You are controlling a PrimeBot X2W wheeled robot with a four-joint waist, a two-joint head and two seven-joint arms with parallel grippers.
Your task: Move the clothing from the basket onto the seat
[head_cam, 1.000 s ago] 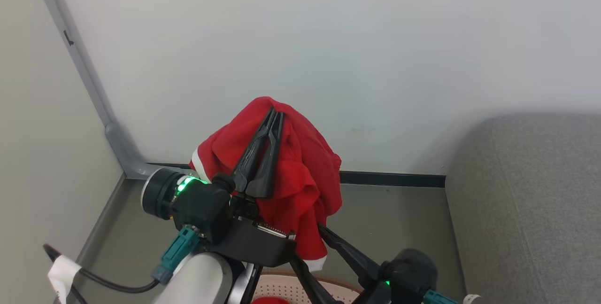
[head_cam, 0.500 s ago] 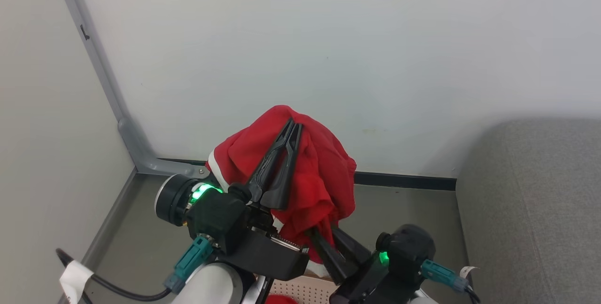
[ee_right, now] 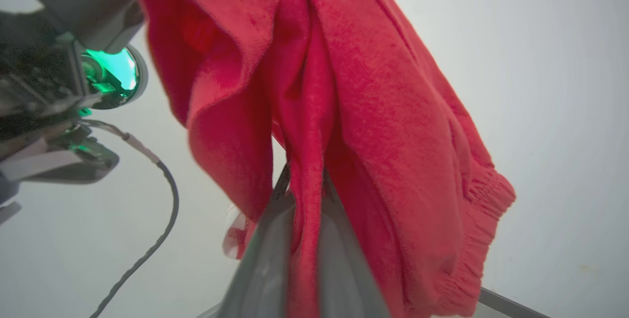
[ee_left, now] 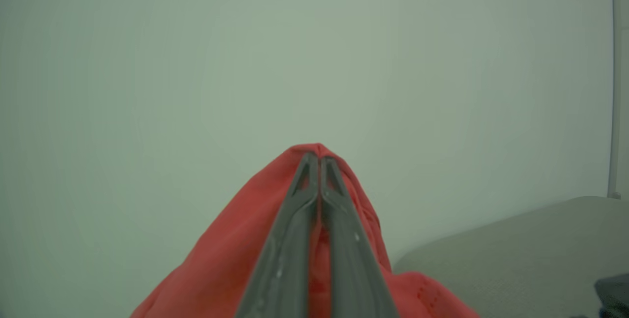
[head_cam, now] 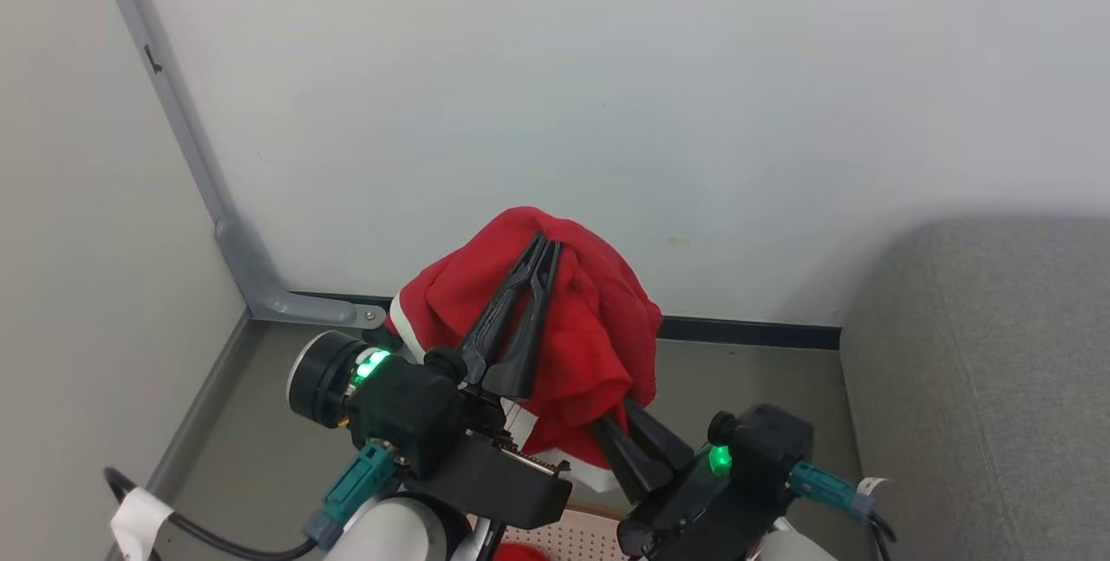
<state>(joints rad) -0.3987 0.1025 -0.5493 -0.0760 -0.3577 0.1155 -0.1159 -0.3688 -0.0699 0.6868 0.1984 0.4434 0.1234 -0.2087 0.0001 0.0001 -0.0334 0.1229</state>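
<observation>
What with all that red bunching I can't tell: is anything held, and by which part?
A red garment: the left gripper pinches its top fold, the right gripper a hanging fold lower down.

Ahead: wall [head_cam: 607, 93] behind the clothing [head_cam: 598, 327] I hold.
Right: open floor [head_cam: 746, 370], then seat [head_cam: 980, 388].
Left: pipe [head_cam: 251, 275] in corner, side wall [head_cam: 87, 283] close.

clothing [head_cam: 598, 335]: red, wht trim | basket [head_cam: 564, 537]: cream, perforated | seat [head_cam: 980, 388]: gry woven
</observation>
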